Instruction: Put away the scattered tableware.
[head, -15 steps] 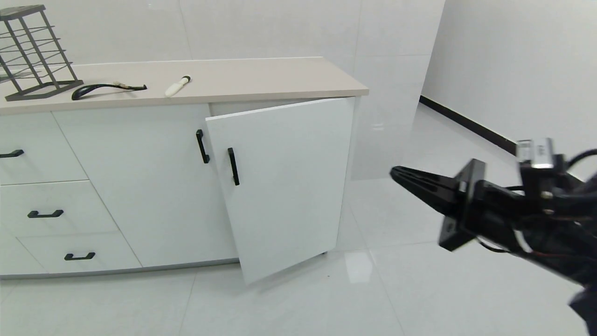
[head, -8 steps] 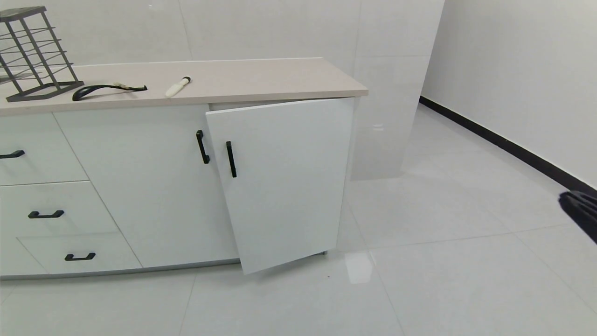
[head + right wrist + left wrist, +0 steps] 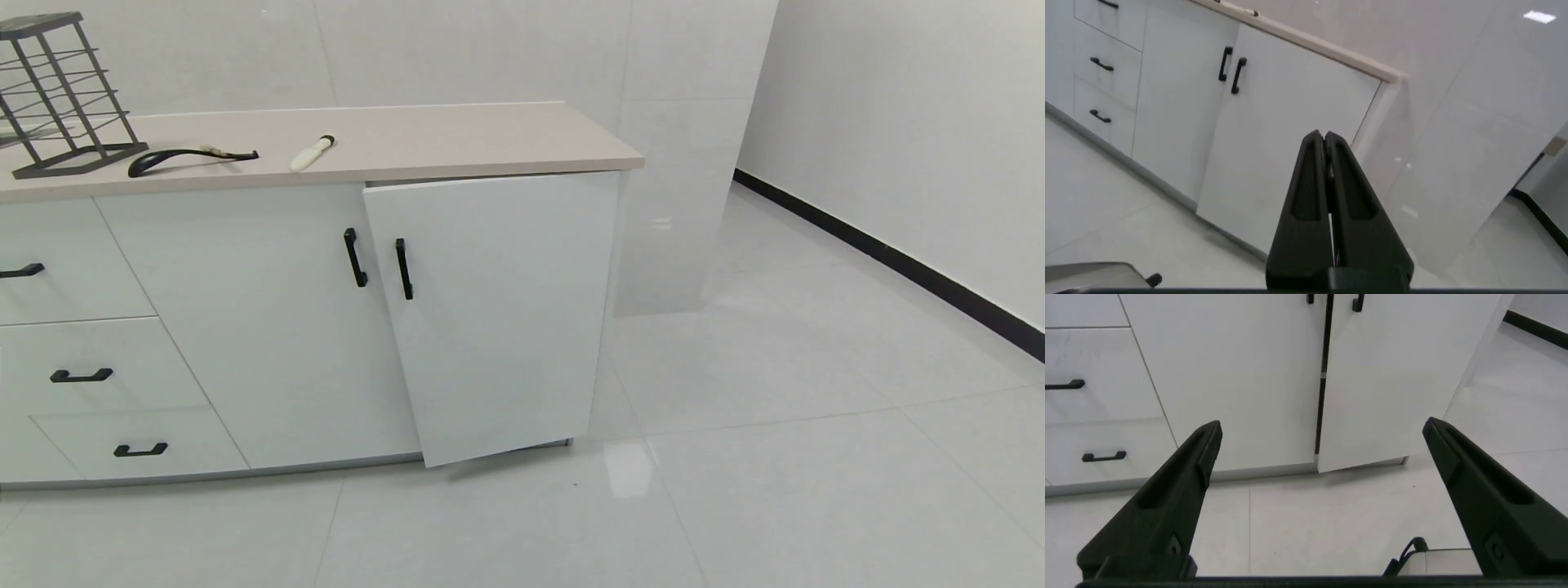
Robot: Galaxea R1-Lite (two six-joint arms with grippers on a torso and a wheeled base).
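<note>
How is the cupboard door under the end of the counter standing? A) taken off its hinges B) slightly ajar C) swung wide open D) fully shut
B: the cupboard door stands slightly out from the cabinet front, its handle edge swung forward, with a dark gap beside it.

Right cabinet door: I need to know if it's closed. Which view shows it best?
The head view: the whole right cabinet door shows, ajar, lower corner swung out. The left wrist view catches its lower part and a dark gap; the right wrist view has it partly behind the shut right pincer.
</note>
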